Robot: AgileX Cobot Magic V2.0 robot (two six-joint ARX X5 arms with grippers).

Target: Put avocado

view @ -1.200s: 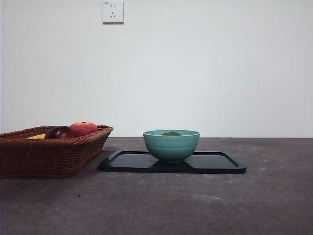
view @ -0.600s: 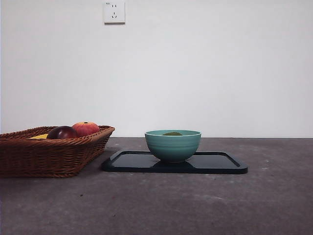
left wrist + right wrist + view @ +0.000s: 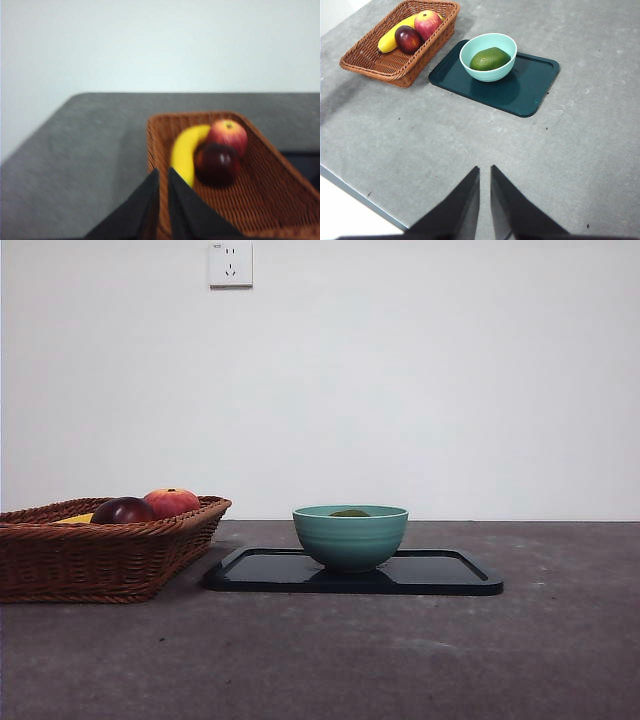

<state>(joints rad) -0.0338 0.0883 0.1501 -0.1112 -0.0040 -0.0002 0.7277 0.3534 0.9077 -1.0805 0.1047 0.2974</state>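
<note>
The olive-green avocado (image 3: 490, 59) lies inside a teal bowl (image 3: 488, 56) that stands on a dark tray (image 3: 530, 90). From the front only the avocado's top (image 3: 350, 512) peeks over the bowl (image 3: 350, 537) rim. My right gripper (image 3: 484, 172) hangs shut and high above the table, well back from the tray, holding nothing. My left gripper (image 3: 163, 175) is shut too, raised near the edge of the wicker basket (image 3: 260, 190), with nothing between its jaws. Neither arm shows in the front view.
The wicker basket (image 3: 100, 550) at the left holds a yellow banana (image 3: 395, 36), a dark maroon fruit (image 3: 408, 38) and a red-orange fruit (image 3: 427, 24). The tray (image 3: 440, 575) sits mid-table. The grey table's edge (image 3: 355, 192) runs near the right wrist camera.
The scene shifted a few pixels and back with camera jitter; bowl, avocado, tray and basket stay put.
</note>
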